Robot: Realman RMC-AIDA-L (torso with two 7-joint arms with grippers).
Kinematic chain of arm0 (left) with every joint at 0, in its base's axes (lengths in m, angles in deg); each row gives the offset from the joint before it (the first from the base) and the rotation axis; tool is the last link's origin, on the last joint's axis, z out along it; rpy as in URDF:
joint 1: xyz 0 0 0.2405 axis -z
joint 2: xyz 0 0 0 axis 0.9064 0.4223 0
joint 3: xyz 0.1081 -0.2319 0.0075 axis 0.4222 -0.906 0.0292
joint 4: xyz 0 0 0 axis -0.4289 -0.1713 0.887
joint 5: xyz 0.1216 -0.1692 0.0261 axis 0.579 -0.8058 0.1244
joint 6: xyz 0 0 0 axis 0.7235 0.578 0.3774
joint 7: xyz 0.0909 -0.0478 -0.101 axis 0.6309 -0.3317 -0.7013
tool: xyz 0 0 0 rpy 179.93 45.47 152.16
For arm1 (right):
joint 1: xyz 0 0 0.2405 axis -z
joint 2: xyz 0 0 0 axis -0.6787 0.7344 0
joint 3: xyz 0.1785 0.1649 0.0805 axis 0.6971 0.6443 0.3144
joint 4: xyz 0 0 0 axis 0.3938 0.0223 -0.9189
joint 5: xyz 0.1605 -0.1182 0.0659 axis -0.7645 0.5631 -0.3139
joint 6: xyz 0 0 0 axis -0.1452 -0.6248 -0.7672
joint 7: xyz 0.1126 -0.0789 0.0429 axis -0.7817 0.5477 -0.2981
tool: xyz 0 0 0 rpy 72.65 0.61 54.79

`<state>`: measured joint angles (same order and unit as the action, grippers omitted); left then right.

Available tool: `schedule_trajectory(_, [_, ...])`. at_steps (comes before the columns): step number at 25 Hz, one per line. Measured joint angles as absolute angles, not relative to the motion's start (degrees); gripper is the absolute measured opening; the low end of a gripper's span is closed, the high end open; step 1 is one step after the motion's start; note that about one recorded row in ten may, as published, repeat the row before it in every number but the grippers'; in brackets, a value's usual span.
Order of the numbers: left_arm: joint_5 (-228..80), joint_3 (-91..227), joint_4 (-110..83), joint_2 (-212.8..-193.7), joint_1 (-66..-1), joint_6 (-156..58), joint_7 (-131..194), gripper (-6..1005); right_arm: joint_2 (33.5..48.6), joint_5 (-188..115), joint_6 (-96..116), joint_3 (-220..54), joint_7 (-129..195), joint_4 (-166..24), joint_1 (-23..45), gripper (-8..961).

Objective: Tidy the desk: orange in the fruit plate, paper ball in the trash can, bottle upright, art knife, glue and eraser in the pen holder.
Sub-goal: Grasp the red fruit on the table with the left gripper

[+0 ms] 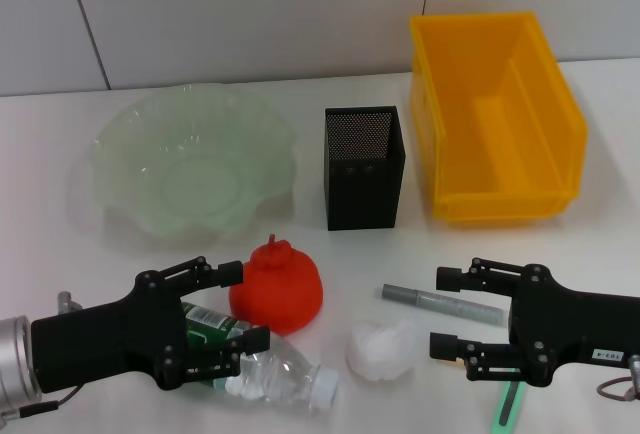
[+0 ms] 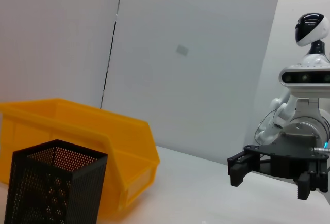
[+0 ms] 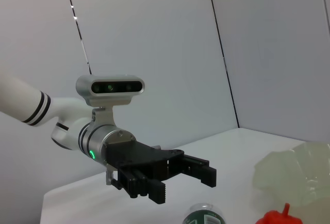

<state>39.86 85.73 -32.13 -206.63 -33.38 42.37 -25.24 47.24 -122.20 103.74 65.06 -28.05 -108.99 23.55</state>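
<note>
Left gripper (image 1: 233, 306) is seen spread wide, low over the table, hovering above the lying bottle (image 1: 262, 364). The bottle's long axis points cap toward the paper ball (image 1: 381, 350). The orange (image 1: 276, 285) sits just beyond the fingers. Right gripper (image 1: 446, 312) is also spread wide beside the glue (image 1: 440, 304).
</note>
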Motion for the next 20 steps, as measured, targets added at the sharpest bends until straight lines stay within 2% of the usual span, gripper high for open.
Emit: schedule_trajectory(20, [39.9,85.7,-32.1,-206.75,-33.4,42.5,-24.8,831,47.24,-122.2,103.7,65.3,-28.3,-109.0,23.6,777])
